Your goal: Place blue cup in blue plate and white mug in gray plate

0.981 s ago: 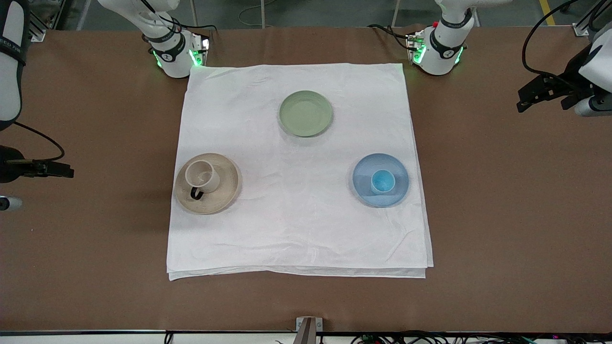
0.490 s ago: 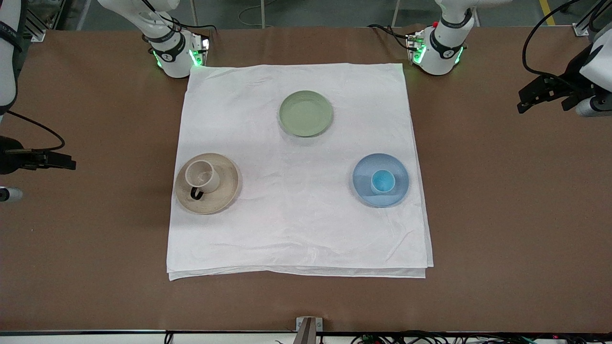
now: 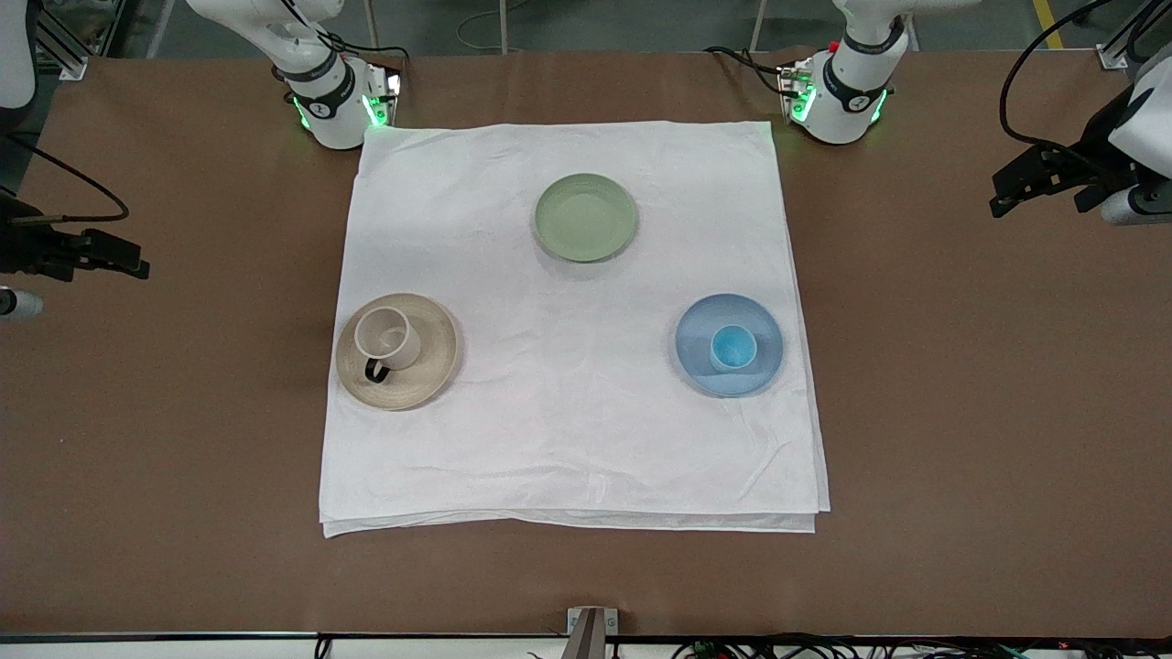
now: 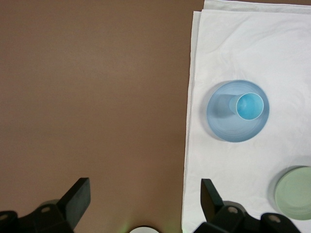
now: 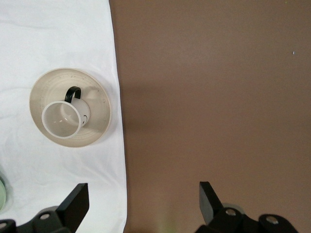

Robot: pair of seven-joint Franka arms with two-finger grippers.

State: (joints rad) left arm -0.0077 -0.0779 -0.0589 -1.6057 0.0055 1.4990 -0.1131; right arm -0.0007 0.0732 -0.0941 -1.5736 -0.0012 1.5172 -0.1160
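The blue cup (image 3: 733,348) stands upright in the blue plate (image 3: 696,334) on the white cloth, toward the left arm's end. The white mug (image 3: 386,335), with its black handle, stands upright on the gray plate (image 3: 432,359), toward the right arm's end. My left gripper (image 3: 1007,188) is open and empty over bare table off the cloth; its wrist view (image 4: 145,187) shows the cup (image 4: 249,106) in its plate (image 4: 221,121). My right gripper (image 3: 128,259) is open and empty over bare table; its wrist view (image 5: 143,187) shows the mug (image 5: 61,119) on its plate (image 5: 99,114).
A sage-green plate (image 3: 585,217) lies empty on the white cloth (image 3: 568,430), farther from the front camera than the other two plates; it also shows in the left wrist view (image 4: 294,192). Brown table (image 3: 961,412) surrounds the cloth.
My right gripper has moved over the bare table toward the robots' bases, away from the gray plate. The left gripper, cup, mug and plates have not moved.
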